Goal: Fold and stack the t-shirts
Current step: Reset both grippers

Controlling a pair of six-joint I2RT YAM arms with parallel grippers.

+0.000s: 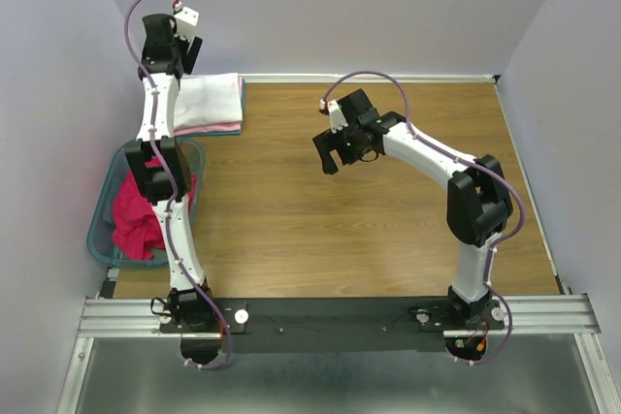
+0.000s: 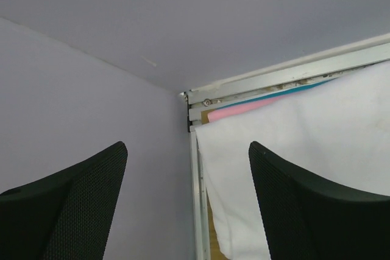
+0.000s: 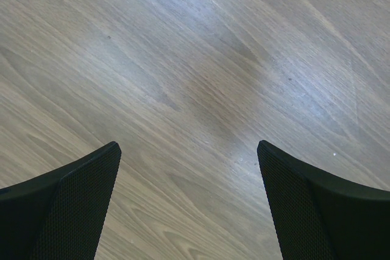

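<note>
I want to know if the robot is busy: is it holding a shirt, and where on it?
Nothing is held. The left gripper and the right gripper are both open and empty.

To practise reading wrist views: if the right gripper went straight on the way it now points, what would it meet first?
Most likely the bare wooden table; the right gripper is open and only wood shows ahead, though how far off is unclear.

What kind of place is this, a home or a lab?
Probably a robot lab: walls box in a wooden table, left arm and right arm bolted to a metal rail, folded t-shirts beside a teal basket.
</note>
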